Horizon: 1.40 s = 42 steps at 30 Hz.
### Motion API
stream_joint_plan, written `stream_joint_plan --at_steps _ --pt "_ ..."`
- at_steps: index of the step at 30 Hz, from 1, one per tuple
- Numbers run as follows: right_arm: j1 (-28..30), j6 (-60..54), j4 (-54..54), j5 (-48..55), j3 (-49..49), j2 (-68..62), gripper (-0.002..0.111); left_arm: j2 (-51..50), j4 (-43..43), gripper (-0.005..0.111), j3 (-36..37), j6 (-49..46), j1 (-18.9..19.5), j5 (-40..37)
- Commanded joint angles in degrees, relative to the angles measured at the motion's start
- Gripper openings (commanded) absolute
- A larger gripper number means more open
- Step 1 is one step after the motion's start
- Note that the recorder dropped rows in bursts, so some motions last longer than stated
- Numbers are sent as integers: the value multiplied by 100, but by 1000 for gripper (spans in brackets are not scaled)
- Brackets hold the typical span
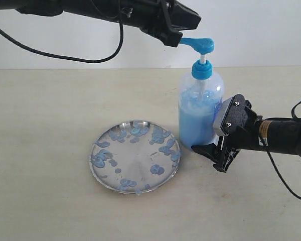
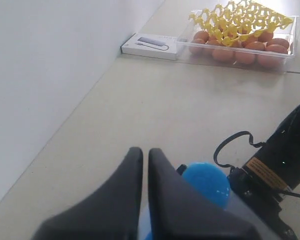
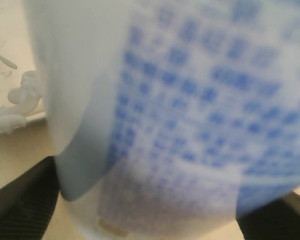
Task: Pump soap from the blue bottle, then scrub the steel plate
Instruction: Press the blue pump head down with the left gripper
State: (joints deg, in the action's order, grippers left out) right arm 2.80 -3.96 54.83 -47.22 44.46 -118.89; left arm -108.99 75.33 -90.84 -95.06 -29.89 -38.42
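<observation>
The blue bottle (image 1: 200, 108) stands upright just right of the steel plate (image 1: 135, 156), which is dotted with pale blue soap (image 1: 157, 169). My right gripper (image 1: 212, 154) is shut on the bottle's lower body. In the right wrist view the label (image 3: 190, 110) fills the frame between dark fingers (image 3: 20, 200). My left gripper (image 1: 174, 38) is shut and empty, its tips beside and slightly above the spout end of the blue pump head (image 1: 197, 45). In the left wrist view the shut gripper (image 2: 145, 152) hangs next to the pump head (image 2: 206, 183).
A clear tray of brown eggs (image 2: 242, 47) under a yellow insert and a white box (image 2: 150, 46) lie far along the table by the wall. The right arm with its cable (image 2: 277, 165) is close to the bottle. The plate's rim with soap blobs (image 3: 17, 102) shows beside the bottle.
</observation>
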Motion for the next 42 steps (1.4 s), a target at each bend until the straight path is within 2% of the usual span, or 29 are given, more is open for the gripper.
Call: stream_joint_plan --at_steps 1,7,11,18,27,42 --pt "6 -231 95 11 -27 0 0 37 67 4 -16 -112 -4 -10" --pt "6 -280 72 -2 -27 0 0 37 67 4 -16 -132 -4 -484" --pt "6 -280 72 -2 -27 0 0 37 316 4 -16 -132 -4 -1095" --pt "6 -463 -57 -10 -27 0 0 37 258 4 -16 -136 -4 -1110" --pt "6 -463 -57 -10 -27 0 0 37 -347 4 -16 185 -4 -1110" --pt "6 -460 -57 -88 -27 0 0 -123 -270 4 -16 185 -4 -807"
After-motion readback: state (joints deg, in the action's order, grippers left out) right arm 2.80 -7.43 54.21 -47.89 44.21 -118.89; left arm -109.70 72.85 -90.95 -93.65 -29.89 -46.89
